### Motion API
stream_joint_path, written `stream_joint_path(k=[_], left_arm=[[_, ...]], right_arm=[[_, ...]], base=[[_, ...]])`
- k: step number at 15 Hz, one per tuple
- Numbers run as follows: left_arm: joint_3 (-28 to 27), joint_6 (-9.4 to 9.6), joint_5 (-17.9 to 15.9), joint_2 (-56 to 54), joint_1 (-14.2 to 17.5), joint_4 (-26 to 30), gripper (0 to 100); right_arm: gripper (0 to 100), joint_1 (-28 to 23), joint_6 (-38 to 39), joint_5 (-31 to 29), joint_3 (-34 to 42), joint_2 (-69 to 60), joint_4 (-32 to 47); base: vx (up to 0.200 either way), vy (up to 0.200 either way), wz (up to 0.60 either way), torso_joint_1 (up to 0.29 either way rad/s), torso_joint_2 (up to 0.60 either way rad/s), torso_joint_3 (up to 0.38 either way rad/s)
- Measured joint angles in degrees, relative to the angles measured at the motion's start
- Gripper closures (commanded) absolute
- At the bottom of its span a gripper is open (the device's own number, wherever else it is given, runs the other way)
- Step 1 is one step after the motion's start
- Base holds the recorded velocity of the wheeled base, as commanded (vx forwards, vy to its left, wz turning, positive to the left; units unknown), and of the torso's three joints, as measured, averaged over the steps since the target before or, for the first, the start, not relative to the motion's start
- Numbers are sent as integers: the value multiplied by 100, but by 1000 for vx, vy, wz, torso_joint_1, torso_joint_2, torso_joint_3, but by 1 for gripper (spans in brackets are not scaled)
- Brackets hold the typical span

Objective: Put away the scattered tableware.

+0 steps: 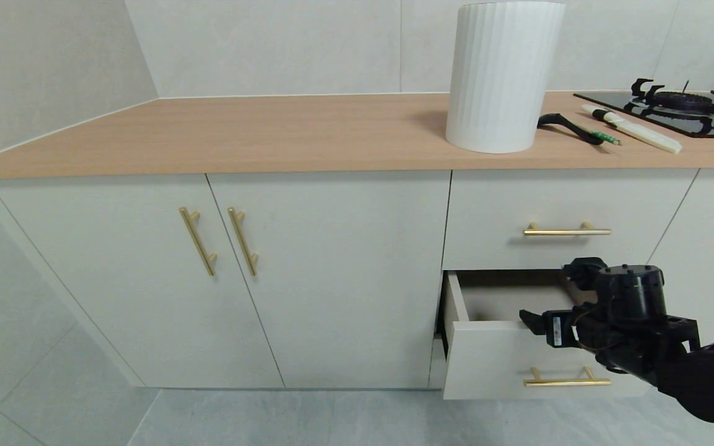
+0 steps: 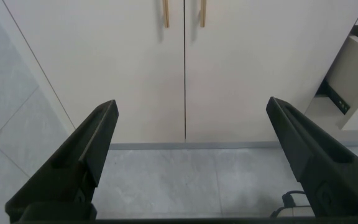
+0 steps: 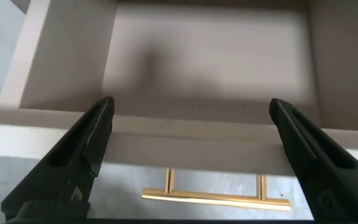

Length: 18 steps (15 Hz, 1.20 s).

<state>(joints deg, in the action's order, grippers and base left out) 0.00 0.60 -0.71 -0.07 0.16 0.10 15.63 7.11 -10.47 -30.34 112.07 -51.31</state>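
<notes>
Lower right, we are hovering right pincer (image 1: 546,296), wide and empty, at open drawer (image 1: 487,365); next needing utensils (image 1: 633,129) off table (image 1: 270,130).

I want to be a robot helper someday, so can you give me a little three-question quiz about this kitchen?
1. True or false: the lower white drawer with the gold bar handle is pulled open.
2. What stands on the light wooden countertop? A) tall white ribbed container B) red kettle C) blue bowl
3. Fill in: the black right gripper at that drawer has its jaws ____.
Key: 1 true; 2 A; 3 open.
</notes>
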Motion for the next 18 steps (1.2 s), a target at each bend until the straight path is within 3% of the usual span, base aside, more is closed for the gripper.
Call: stream_joint_path(k=[5, 13, 18], left_arm=[[0, 2, 0, 0, 0, 0, 0], [0, 2, 2, 0, -2, 0, 0], [0, 2, 2, 0, 0, 0, 0]], right_arm=[[0, 33, 11, 13, 0, -11, 229], [0, 44, -106, 413, -592, -1480, 4130], [0, 90, -585, 407, -741, -1781, 4981]], base=[[0, 0, 0, 0, 0, 0], [0, 0, 0, 0, 0, 0], [0, 0, 0, 0, 0, 0]])
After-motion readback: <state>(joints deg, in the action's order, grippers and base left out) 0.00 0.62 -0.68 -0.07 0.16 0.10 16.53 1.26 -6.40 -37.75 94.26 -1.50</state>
